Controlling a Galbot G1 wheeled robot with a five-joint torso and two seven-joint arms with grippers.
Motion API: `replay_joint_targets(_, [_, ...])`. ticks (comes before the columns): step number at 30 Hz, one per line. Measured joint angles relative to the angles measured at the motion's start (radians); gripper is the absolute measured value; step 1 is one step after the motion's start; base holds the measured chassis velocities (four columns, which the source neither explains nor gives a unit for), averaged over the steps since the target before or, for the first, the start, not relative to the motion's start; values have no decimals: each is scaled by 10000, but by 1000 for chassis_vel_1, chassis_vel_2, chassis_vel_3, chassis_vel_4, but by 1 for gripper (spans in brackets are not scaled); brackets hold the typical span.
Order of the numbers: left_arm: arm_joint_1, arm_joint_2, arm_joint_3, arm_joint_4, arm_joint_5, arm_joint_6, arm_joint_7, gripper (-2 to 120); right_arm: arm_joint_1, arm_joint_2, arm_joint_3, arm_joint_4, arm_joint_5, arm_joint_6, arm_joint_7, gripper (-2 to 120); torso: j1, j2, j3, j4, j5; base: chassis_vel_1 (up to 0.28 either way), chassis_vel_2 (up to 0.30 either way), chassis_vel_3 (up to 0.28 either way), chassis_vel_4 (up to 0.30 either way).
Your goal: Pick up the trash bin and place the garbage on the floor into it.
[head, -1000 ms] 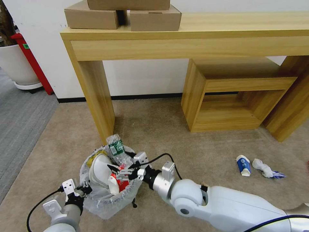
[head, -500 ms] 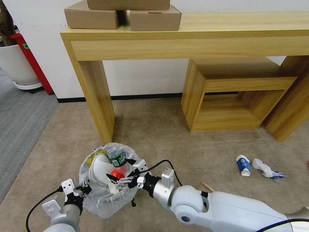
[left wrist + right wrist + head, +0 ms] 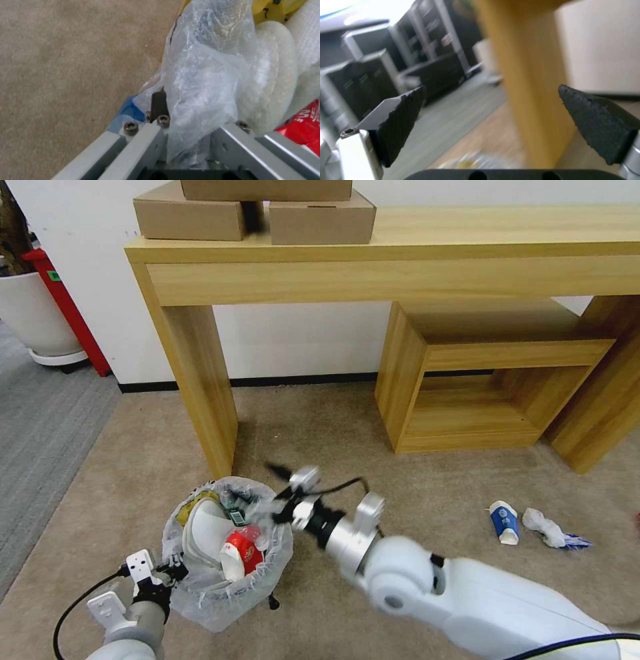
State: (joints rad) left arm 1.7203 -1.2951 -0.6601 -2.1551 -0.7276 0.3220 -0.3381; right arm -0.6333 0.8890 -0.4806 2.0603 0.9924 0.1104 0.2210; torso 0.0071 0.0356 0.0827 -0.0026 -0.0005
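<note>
The trash bin (image 3: 227, 553) stands at about 7 o'clock in the head view, on the floor (image 3: 320, 447) near the leg of the wooden table (image 3: 193, 380). Its clear liner already holds the green-labelled bottle (image 3: 235, 500), a red wrapper (image 3: 241, 555) and a yellow wrapper (image 3: 198, 499). The left gripper (image 3: 186, 140) is clamped on the bin's rim, with bunched plastic drawn between its grey fingers (image 3: 143, 140). The right gripper (image 3: 277, 492) hovers just above the rim at the bin's 2 o'clock edge, its jaws wide apart and holding nothing; the right wrist view shows both dark pads (image 3: 403, 117) with only the room between them. The right forearm runs low from 5 o'clock toward the bin, the wrist tipped upward.

The blue-white paper cup (image 3: 504, 522) and the crumpled tissue (image 3: 547, 528) lie side by side on the floor at 4 o'clock, well apart from the bin.

To do this step well, the empty right gripper should clear the liner without snagging it, while the left grip keeps the rim level so the load does not spill.
</note>
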Motion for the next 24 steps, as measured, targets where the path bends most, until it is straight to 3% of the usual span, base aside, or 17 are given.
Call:
replay_joint_targets(2, [-17,49,5,-42,-48,4,-2,1,-449,24,1199,-19,-1,53,80,100,0,0,1,3,-1,0,0,0,0])
replay_joint_targets(4, [-19,57,9,-54,-53,5,-3,1,-536,34,1431,-16,2,33,84,100,0,-1,0,3,0,0,0,0,0])
replay_joint_targets(6, [-28,91,23,-136,-74,23,-4,1,-1014,73,2698,11,-25,-138,187,100,0,0,0,0,1,0,0,0,0])
replay_joint_targets(7, [-28,91,23,-136,-74,23,-4,1,-1014,73,2698,11,-25,-138,187,100,0,0,0,0,1,0,0,0,0])
replay_joint_targets(9, [-23,104,24,-238,-71,35,-2,1,-1513,116,4066,89,-144,-446,258,99,0,-1,0,2,0,0,0,0,0])
replay_joint_targets(10, [-11,118,24,-338,-69,44,21,1,-2003,205,5237,216,-370,-873,392,100,0,0,0,3,0,0,0,0,0])
replay_joint_targets(11, [-11,118,24,-338,-69,44,21,1,-2003,205,5237,216,-370,-873,392,100,0,0,0,3,0,0,0,0,0])
replay_joint_targets(13, [20,127,19,-460,-60,53,66,1,-2671,367,6578,294,-759,-1190,488,100,0,0,0,2,2,0,0,0,0])
replay_joint_targets(14, [20,127,19,-460,-60,53,66,1,-2671,367,6578,294,-759,-1190,488,100,0,0,0,2,2,0,0,0,0])
replay_joint_targets(17, [30,220,31,-549,-55,62,103,1,-3881,382,8214,549,-1241,-1433,464,100,0,0,0,2,1,0,0,0,0])
replay_joint_targets(24, [39,428,133,-741,-59,99,127,1,-6165,445,9588,687,-1663,-1564,365,100,-1,0,-1,1,0,0,0,0,0])
